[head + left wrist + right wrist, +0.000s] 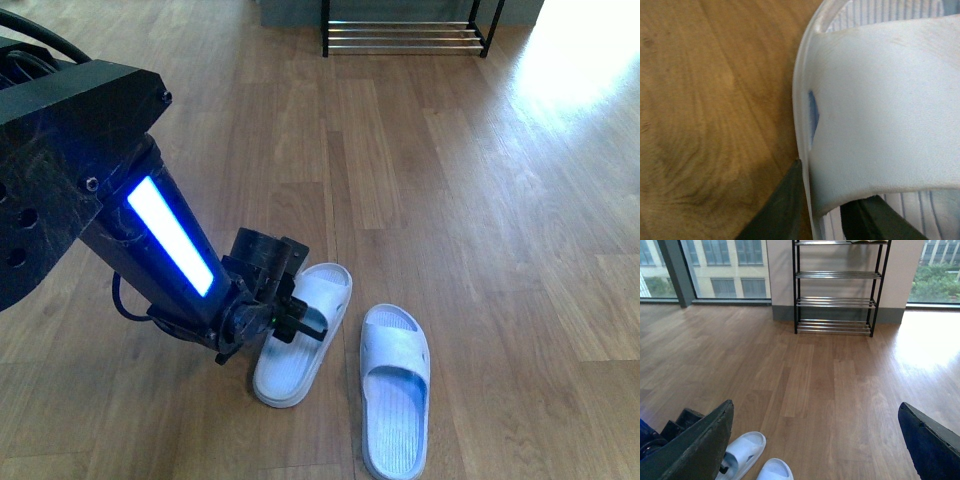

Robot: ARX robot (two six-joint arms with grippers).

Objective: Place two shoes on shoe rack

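- While the left gripper (292,322) sits low over the wooden floor (450,200), its dark fingers (782,210) straddle the outer side of the left sandal (300,340), one outside the rim and one under the strap.
- Whether those fingers actually pinch the sandal's wall or only bracket it, I cannot tell; the outer one touches the rim.
- Both pale blue-white slides lie flat on the floor close in front of the robot, just beside each other but not touching.
- In the front view the left sandal's long axis runs on a slant, its near end toward the robot's left and its far end leaning right.
- Beside it, the right sandal (395,400) points almost straight away from the robot, with its strap over the far half.
- Across the room, the shoe rack (835,302) stands against the wall, well apart from the sandals, its chrome tiers running side to side.
- On the other arm, the right gripper (815,407) hangs with its fingers spread wide, nothing held between them.
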